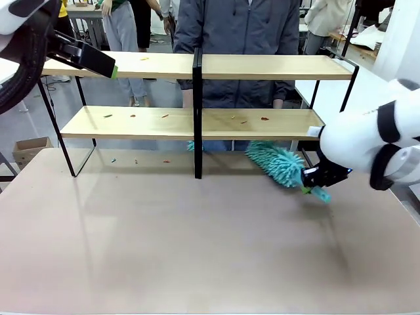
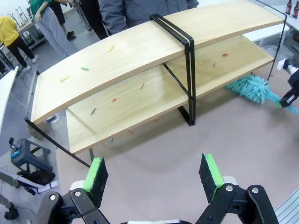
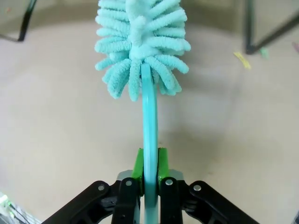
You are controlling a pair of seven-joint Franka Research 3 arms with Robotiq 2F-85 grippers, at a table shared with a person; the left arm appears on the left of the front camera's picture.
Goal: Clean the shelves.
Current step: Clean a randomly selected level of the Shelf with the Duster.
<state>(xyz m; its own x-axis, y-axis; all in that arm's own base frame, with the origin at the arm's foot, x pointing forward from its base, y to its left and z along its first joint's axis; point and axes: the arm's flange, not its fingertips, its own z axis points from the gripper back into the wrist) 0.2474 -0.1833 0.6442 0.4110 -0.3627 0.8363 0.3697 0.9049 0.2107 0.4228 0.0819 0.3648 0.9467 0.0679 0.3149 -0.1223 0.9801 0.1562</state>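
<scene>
The shelves [image 1: 262, 67] are two long light wooden boards on a thin black frame with a black centre post [image 1: 197, 118], standing at the table's far side; small coloured scraps [image 2: 111, 47] lie on both boards [image 2: 140, 60]. My right gripper [image 1: 308, 178] is shut on the handle of a teal fluffy duster [image 1: 275, 163], whose head lies on the table under the lower board's right half. From the right wrist, the duster [image 3: 140, 42] points straight ahead, its handle clamped between the green pads [image 3: 138, 164]. My left gripper [image 2: 154, 175] is open, hovering high at the left above the table.
A person in a dark jacket [image 1: 236, 26] stands behind the shelves. A few scraps [image 1: 136, 160] lie on the beige tabletop [image 1: 197, 249] under the rack's left half. A cardboard box [image 1: 29, 149] sits on the floor at left.
</scene>
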